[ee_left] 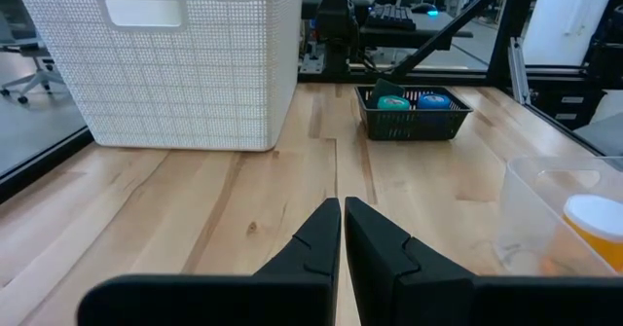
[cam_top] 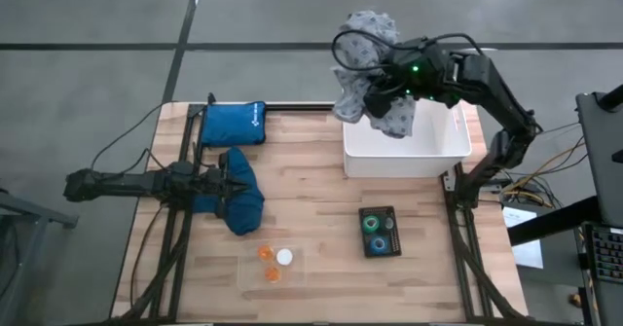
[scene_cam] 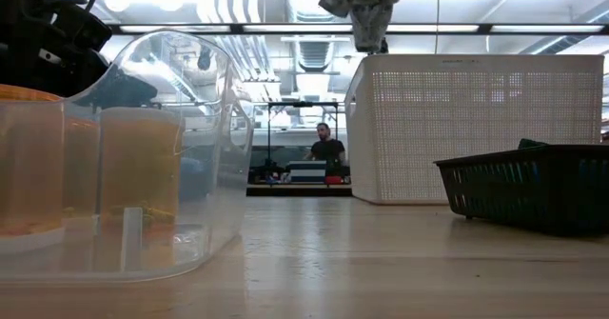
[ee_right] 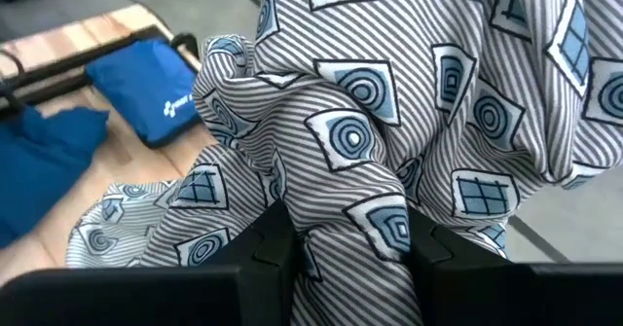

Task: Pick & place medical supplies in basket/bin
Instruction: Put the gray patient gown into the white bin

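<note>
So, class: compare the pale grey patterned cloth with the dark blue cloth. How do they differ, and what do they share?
The pale grey patterned cloth hangs in the air from the right tool, above the white tub; the dark blue cloth lies bunched on the table. The grey one is striped and printed; the blue one is plain. Both are crumpled fabric.

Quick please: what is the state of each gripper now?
Left gripper: shut, empty, by the dark blue cloth.
Right gripper: shut on the pale grey patterned cloth.
</note>
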Controlling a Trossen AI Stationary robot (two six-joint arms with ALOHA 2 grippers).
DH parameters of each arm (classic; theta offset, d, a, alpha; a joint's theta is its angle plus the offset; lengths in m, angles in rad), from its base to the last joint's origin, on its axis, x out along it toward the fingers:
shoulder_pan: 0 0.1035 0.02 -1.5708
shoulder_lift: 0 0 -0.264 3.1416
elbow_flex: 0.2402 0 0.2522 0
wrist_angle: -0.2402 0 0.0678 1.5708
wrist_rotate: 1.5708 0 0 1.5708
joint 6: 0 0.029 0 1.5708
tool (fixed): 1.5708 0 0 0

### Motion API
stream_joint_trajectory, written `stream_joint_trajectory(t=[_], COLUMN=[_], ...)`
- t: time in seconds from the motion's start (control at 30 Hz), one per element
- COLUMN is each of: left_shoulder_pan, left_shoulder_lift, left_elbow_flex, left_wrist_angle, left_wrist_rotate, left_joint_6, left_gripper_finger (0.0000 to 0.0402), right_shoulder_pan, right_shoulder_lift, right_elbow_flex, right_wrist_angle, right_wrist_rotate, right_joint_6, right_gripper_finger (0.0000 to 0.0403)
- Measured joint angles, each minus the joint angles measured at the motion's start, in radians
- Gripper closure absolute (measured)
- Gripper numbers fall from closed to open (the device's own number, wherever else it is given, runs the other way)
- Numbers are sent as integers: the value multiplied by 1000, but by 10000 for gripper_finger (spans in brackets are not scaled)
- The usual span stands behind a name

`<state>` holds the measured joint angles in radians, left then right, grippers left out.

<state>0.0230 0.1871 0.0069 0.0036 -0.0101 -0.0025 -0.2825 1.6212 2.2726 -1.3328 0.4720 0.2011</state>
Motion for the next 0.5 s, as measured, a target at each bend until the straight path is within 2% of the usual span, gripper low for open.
stream_joint_trajectory(t=[0.5], left_shoulder_pan=[0], left_shoulder_lift=[0], left_elbow_flex=[0], left_wrist_angle=[0], left_wrist_rotate=[0], left_joint_6=[3], left_gripper_finger=[376], right_shoulder_pan=[-70], right_shoulder_lift=[25], right_elbow_flex=[-22], right_wrist_angle=[-26], right_wrist_rotate=[2], right_joint_6=[-48], right_gripper_finger=[312])
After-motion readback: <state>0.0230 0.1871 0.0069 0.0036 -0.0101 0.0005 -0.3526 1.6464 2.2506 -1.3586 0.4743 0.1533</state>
